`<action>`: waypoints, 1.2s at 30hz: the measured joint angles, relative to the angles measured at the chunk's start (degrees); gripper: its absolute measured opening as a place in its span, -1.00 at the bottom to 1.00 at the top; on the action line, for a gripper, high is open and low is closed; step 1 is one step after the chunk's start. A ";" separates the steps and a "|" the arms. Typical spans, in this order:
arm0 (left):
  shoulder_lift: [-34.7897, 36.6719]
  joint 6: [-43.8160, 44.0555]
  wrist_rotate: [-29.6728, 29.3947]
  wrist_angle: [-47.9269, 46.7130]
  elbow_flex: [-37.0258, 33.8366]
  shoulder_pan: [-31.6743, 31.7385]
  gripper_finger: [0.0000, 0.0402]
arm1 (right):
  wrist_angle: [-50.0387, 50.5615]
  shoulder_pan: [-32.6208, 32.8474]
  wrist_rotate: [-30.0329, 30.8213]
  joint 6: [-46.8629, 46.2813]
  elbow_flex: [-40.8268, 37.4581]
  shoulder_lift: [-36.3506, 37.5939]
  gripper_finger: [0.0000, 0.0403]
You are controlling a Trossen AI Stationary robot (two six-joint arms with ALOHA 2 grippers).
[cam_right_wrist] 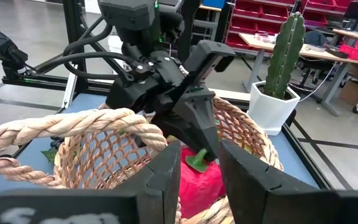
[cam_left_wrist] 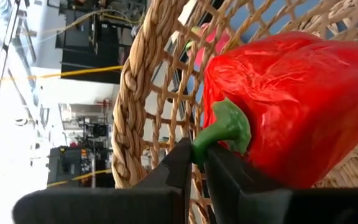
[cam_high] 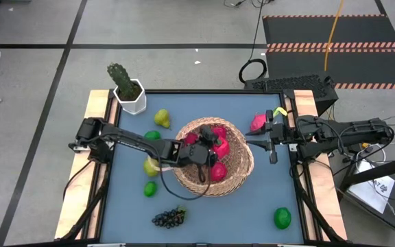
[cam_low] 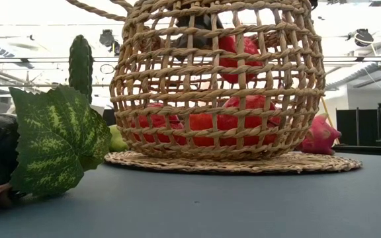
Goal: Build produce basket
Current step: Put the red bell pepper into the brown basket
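The tan woven basket [cam_high: 233, 175] stands mid-table with red fruits in its bottom [cam_low: 197, 122]. My left gripper [cam_high: 210, 143] reaches into the basket from the left and is shut on the green stem of a red bell pepper [cam_left_wrist: 291, 106], which also shows high inside the basket in the low view [cam_low: 237, 53]. My right gripper [cam_right_wrist: 199, 177] is open and empty just outside the basket's right rim [cam_high: 262, 145]. My left gripper pinches the pepper's green stem [cam_left_wrist: 211, 138] between its two fingers [cam_left_wrist: 182, 165]. The fingers come from above, slanting down from the table's left [cam_right_wrist: 194, 118]. The pepper hangs below them inside the basket, above the red fruits on its bottom.
Around the basket lie a pear [cam_high: 162, 118], a lime [cam_high: 153, 135], another pear [cam_high: 149, 166], a lime [cam_high: 150, 189], a dark grape bunch with a leaf [cam_high: 169, 218], a lime [cam_high: 282, 218] and a pink dragon fruit [cam_high: 258, 123]. A potted cactus [cam_high: 127, 89] stands at the far left.
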State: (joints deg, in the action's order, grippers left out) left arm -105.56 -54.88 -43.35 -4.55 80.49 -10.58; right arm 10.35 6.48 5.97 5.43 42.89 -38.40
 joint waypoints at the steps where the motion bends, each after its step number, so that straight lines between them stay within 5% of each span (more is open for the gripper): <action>1: 0.00 0.36 0.00 -0.03 0.00 0.07 -0.80 | 0.00 0.00 0.00 0.00 0.00 0.00 -0.49; 10: 0.00 0.12 0.36 -1.17 0.00 -0.05 -0.75 | 0.28 0.00 -0.02 0.00 0.00 -0.01 -0.49; 23: 0.00 -1.20 0.44 2.17 0.00 -1.06 -0.01 | 0.44 -0.01 -0.01 -0.20 0.00 1.15 -0.49; 30: 0.02 -1.97 1.27 3.93 0.00 -1.71 0.04 | 0.44 -0.01 -0.01 -1.14 0.00 1.98 -0.49; 36: 0.02 2.50 7.58 0.81 0.00 -0.95 0.04 | 0.44 0.00 -0.02 -1.31 0.00 2.02 -0.49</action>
State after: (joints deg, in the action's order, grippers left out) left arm -105.54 -52.39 -35.77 -3.74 80.49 -11.53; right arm 10.79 6.48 5.96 4.12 42.89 -36.38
